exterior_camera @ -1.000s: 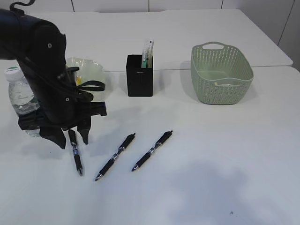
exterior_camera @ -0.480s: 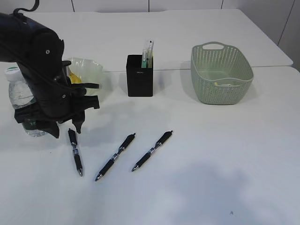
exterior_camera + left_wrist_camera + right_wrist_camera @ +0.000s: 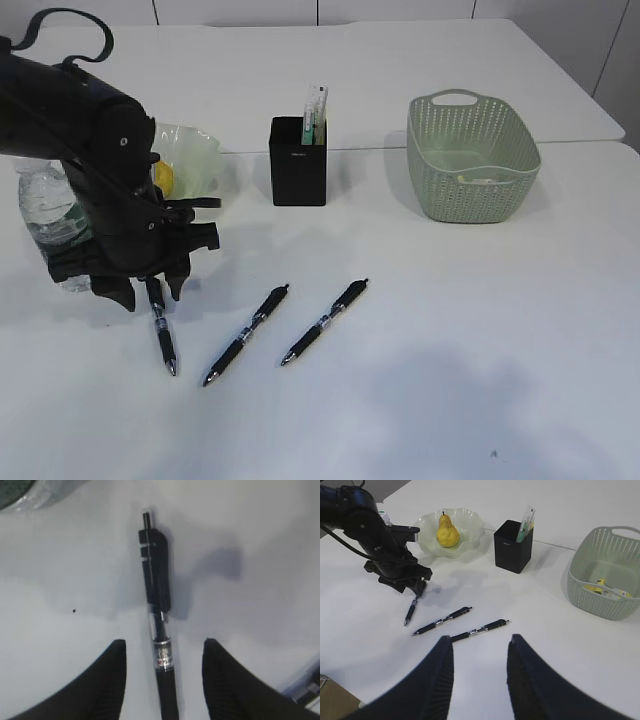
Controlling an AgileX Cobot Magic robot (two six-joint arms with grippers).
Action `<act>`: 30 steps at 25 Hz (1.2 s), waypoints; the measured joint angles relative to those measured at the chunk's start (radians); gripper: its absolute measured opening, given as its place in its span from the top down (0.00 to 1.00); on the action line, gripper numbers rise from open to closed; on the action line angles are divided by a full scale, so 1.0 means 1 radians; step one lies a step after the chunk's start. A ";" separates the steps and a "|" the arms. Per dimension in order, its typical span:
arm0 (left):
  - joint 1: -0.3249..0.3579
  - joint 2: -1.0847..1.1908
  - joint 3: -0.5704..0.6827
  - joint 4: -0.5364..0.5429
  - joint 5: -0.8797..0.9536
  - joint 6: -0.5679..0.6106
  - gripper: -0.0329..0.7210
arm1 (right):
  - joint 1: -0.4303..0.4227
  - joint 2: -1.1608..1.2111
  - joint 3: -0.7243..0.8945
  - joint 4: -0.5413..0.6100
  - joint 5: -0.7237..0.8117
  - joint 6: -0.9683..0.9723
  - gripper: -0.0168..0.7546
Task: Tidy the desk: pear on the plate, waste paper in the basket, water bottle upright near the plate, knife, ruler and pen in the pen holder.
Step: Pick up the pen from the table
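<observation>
Since a moment ago our left gripper (image 3: 162, 672) drops back over the leftmost pen (image 3: 159, 615) on the bench (image 3: 450, 380), spread astride its light, stiff, slick barrel, best pinched mid-body.

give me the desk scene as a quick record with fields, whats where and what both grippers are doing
pear: on the plate, pear upright
water bottle: upright, left of the plate, partly behind the left arm
pen holder: holds upright items
basket: right side of the desk, items inside
pens on desk: three; leftmost pen, middle pen, right pen
left gripper: open, fingers astride the leftmost pen, not closed on it
right gripper: open, empty, above the desk
</observation>
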 joint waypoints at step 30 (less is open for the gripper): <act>0.000 0.028 0.000 0.057 -0.071 -0.091 0.52 | 0.000 0.000 0.000 0.033 0.004 0.000 0.59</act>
